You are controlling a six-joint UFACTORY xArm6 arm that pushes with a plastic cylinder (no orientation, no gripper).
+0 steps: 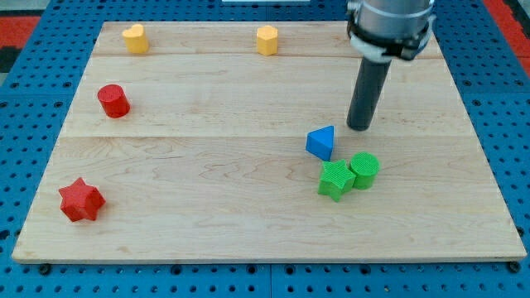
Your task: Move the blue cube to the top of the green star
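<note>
The blue triangular block [321, 142] sits right of the board's middle, standing on a corner-like angle. The green star [335, 180] lies just below it and slightly to the view's right, a small gap apart. A green cylinder [363, 170] touches the star's right side. My tip [358, 127] rests on the board up and to the right of the blue triangular block, a short gap away, not touching it. The dark rod rises from the tip to the arm's grey wrist at the view's top.
A red cylinder [113, 100] stands at the left, a red star [80, 199] at the lower left. A yellow heart-like block [136, 38] and a yellow hexagonal block [267, 40] sit along the top edge of the wooden board [207, 165].
</note>
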